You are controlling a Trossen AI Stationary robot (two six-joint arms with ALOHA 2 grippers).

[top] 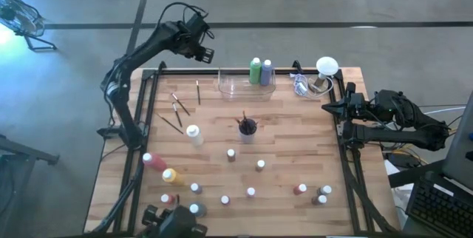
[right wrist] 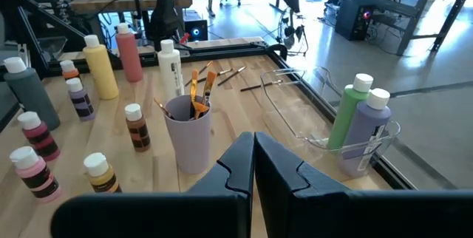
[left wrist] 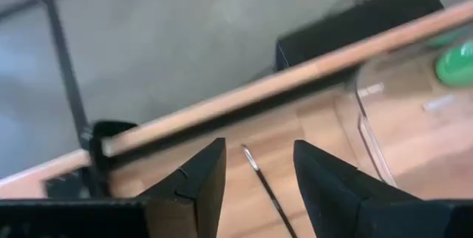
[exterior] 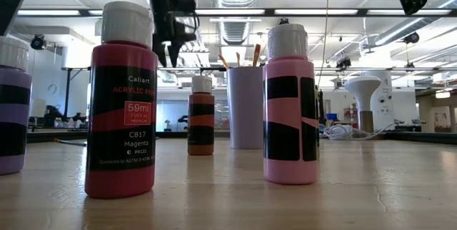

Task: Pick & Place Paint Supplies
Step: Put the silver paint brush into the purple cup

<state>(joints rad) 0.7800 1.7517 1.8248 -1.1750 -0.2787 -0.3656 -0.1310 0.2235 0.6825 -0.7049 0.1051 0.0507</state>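
Lying flat, thin dark paintbrush [left wrist: 262, 181], possibly metal-tipped, between open jaws

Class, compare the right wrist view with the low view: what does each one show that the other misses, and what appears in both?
Only the right wrist view shows the clear tray holding the tall green bottle and tall purple bottle, plus loose brushes on the table.

Only the low view shows the magenta bottle's label up close.

Both show the cup of brushes.
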